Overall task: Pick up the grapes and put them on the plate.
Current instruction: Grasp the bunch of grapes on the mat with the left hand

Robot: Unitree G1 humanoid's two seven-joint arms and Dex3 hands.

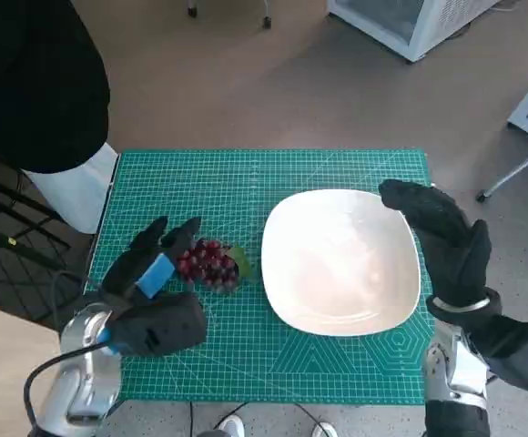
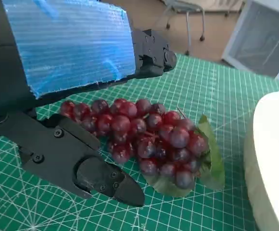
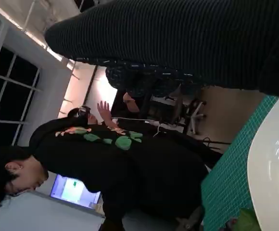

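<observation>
Between the spread fingers [image 2: 106, 180] of the left hand [image 1: 152, 273] lies the bunch of red grapes [image 1: 210, 263], resting on the green cutting mat [image 1: 246, 182], not yet gripped. Best to close around the cluster's thick middle, not the leaf. Beyond the fingertips sits the white plate [image 1: 337, 264]; the right hand [image 1: 441, 237] hovers open-fingered at its far edge.

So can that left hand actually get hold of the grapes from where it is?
Probably yes. The left hand is right at the grapes, its fingers apart on either side of the bunch, and nothing lies between them. It has not closed on them yet.
</observation>
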